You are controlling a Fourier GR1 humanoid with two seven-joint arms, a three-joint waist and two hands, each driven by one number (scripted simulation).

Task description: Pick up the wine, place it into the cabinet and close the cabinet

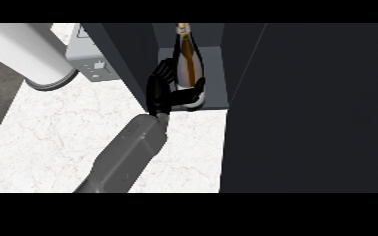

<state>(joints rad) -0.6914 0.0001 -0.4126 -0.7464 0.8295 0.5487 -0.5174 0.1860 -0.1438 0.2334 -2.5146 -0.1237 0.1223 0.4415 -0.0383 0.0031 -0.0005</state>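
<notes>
The wine bottle (187,55) is pale with a gold neck and stands upright on the grey shelf (215,75) inside the open cabinet. My left hand (164,91) reaches in from the lower left. Its fingers lie against the bottle's left side and its thumb curls across the bottle's base. The cabinet's dark door (303,110) hangs open at the right and fills that side of the view. A dark side panel (125,55) borders the opening on the left. My right hand is out of sight.
A pale thick cylinder (33,55) lies at the upper left. Beside it, behind the cabinet's left panel, a grey appliance (92,60) stands. White marble counter (66,125) spreads to the left of my forearm (129,155).
</notes>
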